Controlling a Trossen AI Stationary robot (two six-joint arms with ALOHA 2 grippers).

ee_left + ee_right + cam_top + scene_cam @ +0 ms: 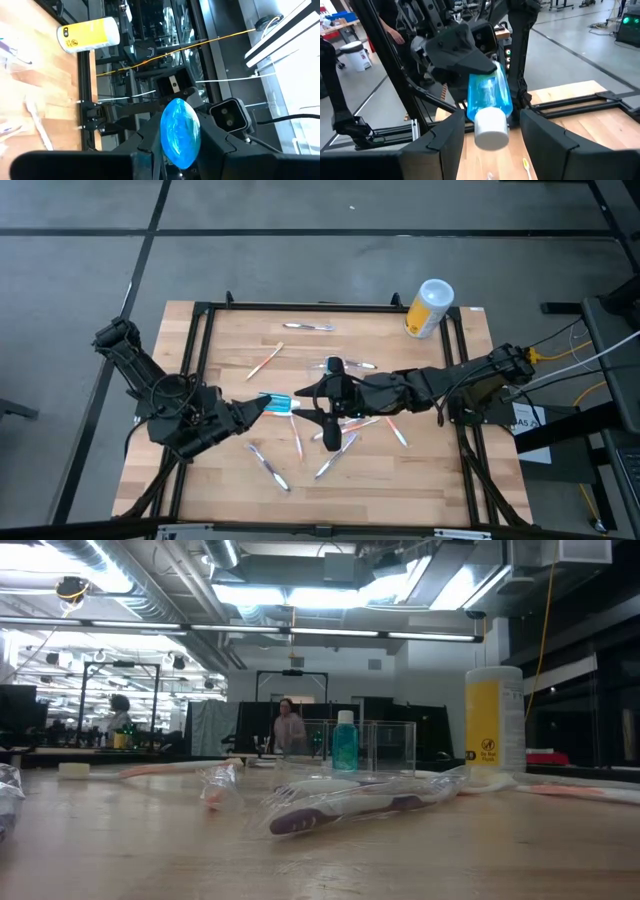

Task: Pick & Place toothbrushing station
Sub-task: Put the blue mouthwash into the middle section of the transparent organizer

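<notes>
The left gripper (262, 405) was clamped on a blue translucent plastic bottle with a white cap (281, 403). At its three o'clock, the right gripper (318, 416) had its fingers spread apart. The clear plastic toothbrushing station (365, 746) stood mid-table among wrapped toothbrushes (322, 442); a yellow white-lidded canister (428, 308) lay at one o'clock.

We see bright blue see-through bottle (489, 96) with white cap (491, 128). Yellow canister (427, 310) has white lid, black print on side. Table (230, 480) light wood, black frame. Both arms dark. Toothbrushes (265, 361) pale pink and white, several purple-and-white in clear wrap (345, 806). Holder (385, 747) clear, colourless.
</notes>
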